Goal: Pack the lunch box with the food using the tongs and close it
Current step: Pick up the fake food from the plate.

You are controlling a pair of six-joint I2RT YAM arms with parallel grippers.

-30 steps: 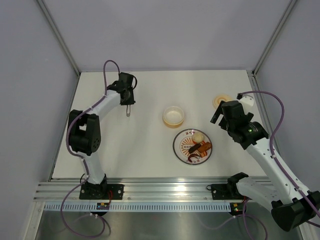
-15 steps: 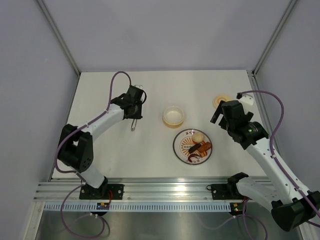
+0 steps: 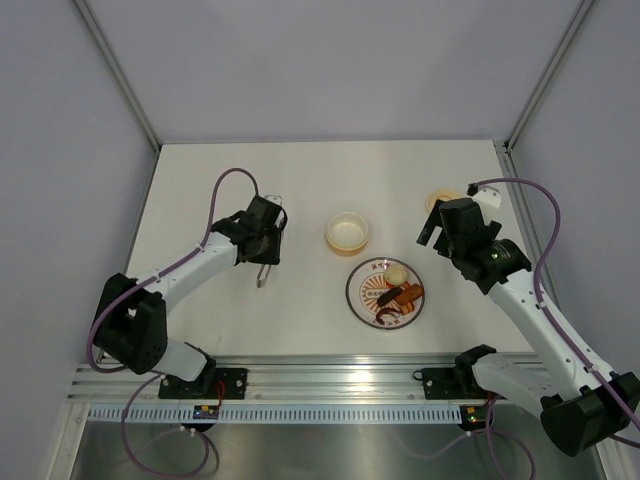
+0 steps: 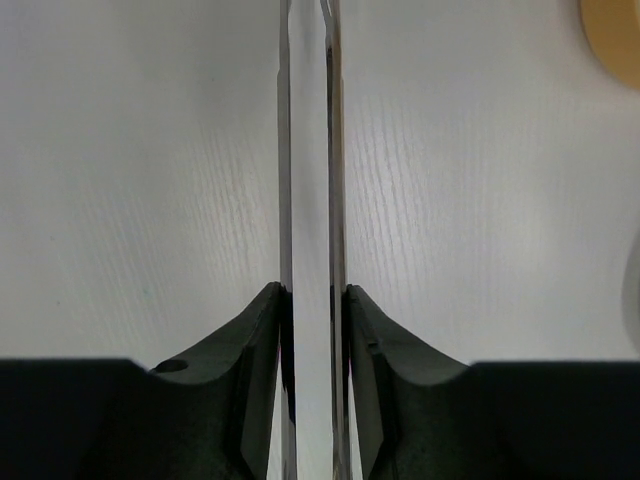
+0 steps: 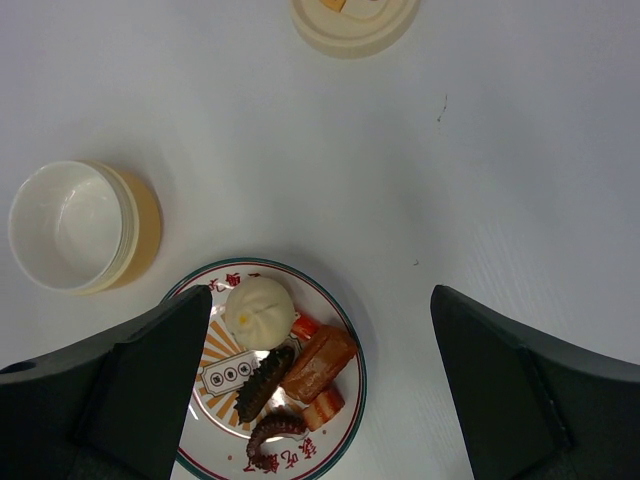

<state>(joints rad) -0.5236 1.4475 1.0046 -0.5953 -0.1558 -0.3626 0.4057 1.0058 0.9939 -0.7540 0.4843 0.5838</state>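
The tongs point(image 4: 310, 200) are pinched between the left jaws, which are closed narrowly on the two thin metal arms. They are carried over the tabletop point(image 3: 300, 180), well to the left of the lunch box point(image 3: 347, 232). The lunch box is set open just beyond the plate point(image 3: 349, 292). Its lid point(image 3: 441, 203) is laid apart, to the far right. The food is found on the plate: a pale bun point(image 5: 258, 305), an orange-brown chunk point(image 5: 320, 362) and dark pieces point(image 5: 262, 372). The right jaws are spread wide with nothing gripped, above the tabletop near the plate.
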